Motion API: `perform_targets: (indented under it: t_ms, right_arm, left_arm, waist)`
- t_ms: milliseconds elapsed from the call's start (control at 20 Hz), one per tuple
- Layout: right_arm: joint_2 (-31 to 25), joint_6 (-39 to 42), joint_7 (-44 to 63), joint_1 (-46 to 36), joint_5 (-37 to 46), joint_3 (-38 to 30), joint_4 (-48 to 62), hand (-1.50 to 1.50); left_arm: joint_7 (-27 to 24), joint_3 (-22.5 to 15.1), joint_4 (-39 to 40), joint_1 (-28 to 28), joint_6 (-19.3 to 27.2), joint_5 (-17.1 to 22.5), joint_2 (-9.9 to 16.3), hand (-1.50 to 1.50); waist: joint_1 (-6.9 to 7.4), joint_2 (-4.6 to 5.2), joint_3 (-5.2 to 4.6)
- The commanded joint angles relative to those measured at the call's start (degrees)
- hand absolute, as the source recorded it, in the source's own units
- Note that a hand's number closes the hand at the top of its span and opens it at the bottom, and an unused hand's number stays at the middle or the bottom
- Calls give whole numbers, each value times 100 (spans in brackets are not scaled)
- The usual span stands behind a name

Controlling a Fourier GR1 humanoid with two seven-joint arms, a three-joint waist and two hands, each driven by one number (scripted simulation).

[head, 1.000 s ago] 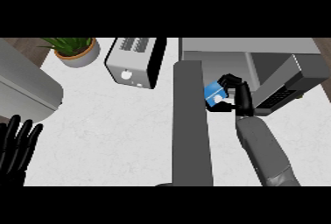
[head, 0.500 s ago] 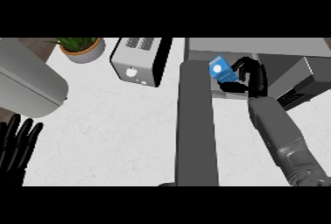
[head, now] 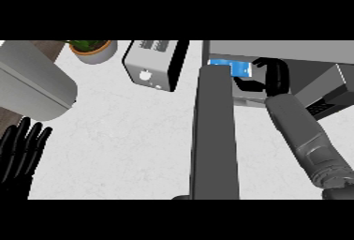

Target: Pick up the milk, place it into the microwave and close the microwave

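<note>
Head view: one view only, looking down at the counter (head: 138,140).
Milk: blue carton milk (head: 229,68) sits at the far right, at the mouth of the microwave (head: 290,49), just right of the open door (head: 216,136).
Right hand: right hand (head: 271,75) is open just right of the milk, having let it go.
Left hand: left hand (head: 21,152) rests open at the near left edge, fingers up.
Door: it stands edge-on, running from near to far, just left of the right forearm.
Others: toaster (head: 155,63) and plant (head: 92,48) stand far left, well apart from the milk.
Risk: the right hand may catch the microwave's frame or tip the carton as it withdraws.
Risk: the withdrawing forearm may knock the door, or the door may close on it.
</note>
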Motion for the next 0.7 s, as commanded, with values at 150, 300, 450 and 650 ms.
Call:
perform_targets:
  t_ms: [150, 300, 450, 650]
  right_arm:
    - [76, 193, 200, -337, 322, 250, 465, -150]
    - [264, 327, 196, -402, 298, 226, 482, -150]
    - [224, 291, 69, -356, 186, 96, 402, -150]
    - [403, 11, 205, -477, 109, -9, 376, -150]
  left_arm:
    - [-230, -141, 147, 106, -56, -208, -78, -150]
    - [-16, -357, -49, 0, 65, -393, -143, -150]
    - [-55, -127, 27, -24, -78, -180, 18, -150]
    - [-222, -255, 161, 6, -39, -414, -74, -150]
  waist:
    - [57, 16, -1]
    - [57, 26, 8]
    - [65, 36, 8]
    - [-10, -4, 2]
